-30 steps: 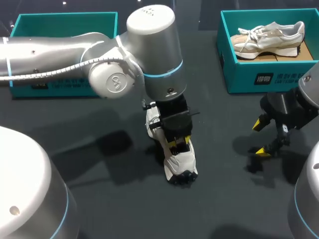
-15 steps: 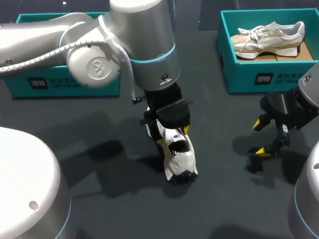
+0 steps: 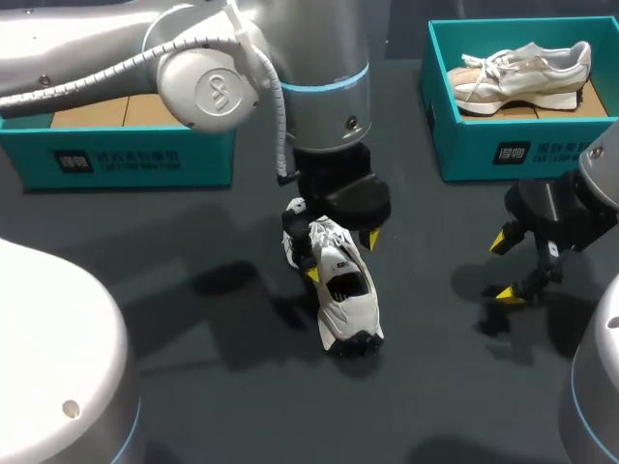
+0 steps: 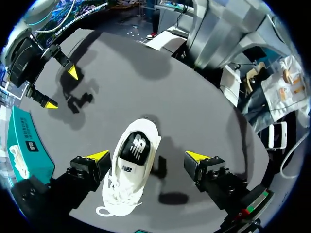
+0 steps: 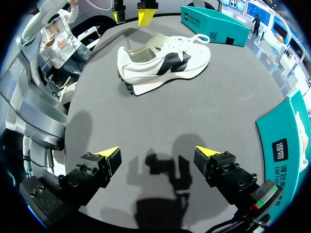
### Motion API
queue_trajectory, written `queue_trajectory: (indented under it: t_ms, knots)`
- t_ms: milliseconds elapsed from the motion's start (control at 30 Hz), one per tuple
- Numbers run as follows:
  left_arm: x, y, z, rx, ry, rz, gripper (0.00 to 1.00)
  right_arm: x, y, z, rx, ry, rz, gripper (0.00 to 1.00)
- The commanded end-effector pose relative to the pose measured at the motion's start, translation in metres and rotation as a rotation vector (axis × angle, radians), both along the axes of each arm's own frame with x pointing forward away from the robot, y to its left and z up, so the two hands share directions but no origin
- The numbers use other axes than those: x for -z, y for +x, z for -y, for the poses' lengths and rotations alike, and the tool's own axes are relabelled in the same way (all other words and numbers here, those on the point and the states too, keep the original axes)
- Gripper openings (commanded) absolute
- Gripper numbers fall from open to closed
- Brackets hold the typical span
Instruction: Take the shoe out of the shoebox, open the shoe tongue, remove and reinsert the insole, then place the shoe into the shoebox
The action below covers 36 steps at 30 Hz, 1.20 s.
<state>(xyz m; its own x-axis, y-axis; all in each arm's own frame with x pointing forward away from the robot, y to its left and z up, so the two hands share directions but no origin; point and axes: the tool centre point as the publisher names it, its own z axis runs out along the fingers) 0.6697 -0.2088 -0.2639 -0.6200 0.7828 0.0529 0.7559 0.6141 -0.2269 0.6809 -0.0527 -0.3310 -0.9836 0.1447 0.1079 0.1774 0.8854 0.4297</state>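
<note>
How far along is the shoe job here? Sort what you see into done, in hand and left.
Done: the white shoe stands on the table, out of the shoebox. In hand: the open left claw straddles its laces, not gripping; the right claw is open, apart. The insole lies inside the shoe; whether it has been out, I cannot tell. Left: boxing the shoe again.

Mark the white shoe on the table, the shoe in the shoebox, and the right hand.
white shoe (image 3: 344,290), head view, its open collar
beige shoe (image 3: 522,75), head view, its side panel
right hand (image 5: 156,152), right wrist view, midway between its fingertips
</note>
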Motion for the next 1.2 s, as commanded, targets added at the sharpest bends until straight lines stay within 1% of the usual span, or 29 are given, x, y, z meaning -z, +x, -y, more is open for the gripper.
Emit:
queue_trajectory:
  t_ms: [33, 367, 433, 500, 633, 867, 1000, 1200]
  knots:
    - [-0.012, -0.022, 0.005, -0.589, 0.162, 0.112, 1.0, 0.0, -0.001, 0.0, 0.001, -0.002, 0.002, 1.0]
    - [-0.012, -0.022, 0.005, -0.589, 0.162, 0.112, 1.0, 0.0, -0.001, 0.0, 0.001, -0.002, 0.002, 1.0]
    - [-0.004, -0.024, 0.005, -0.661, 0.164, 0.103, 1.0, 0.0, -0.001, 0.0, 0.001, -0.002, 0.002, 1.0]
    - [0.003, -0.029, 0.008, -0.697, 0.162, 0.109, 1.0, 0.0, -0.001, 0.0, 0.001, -0.002, 0.002, 1.0]
    - [0.015, -0.037, 0.012, -0.755, 0.176, 0.144, 1.0, 0.0, -0.001, 0.0, 0.001, -0.002, 0.002, 1.0]
    - [0.031, -0.046, 0.011, -0.828, 0.171, 0.135, 1.0, 0.0, -0.001, 0.0, 0.001, -0.002, 0.002, 1.0]
    - [0.041, -0.049, 0.013, -0.86, 0.167, 0.123, 1.0, 0.0, -0.001, 0.0, 0.001, -0.002, 0.002, 1.0]
    - [0.058, -0.05, 0.019, -0.953, 0.181, 0.134, 1.0, 0.0, -0.001, 0.0, 0.001, -0.002, 0.002, 1.0]
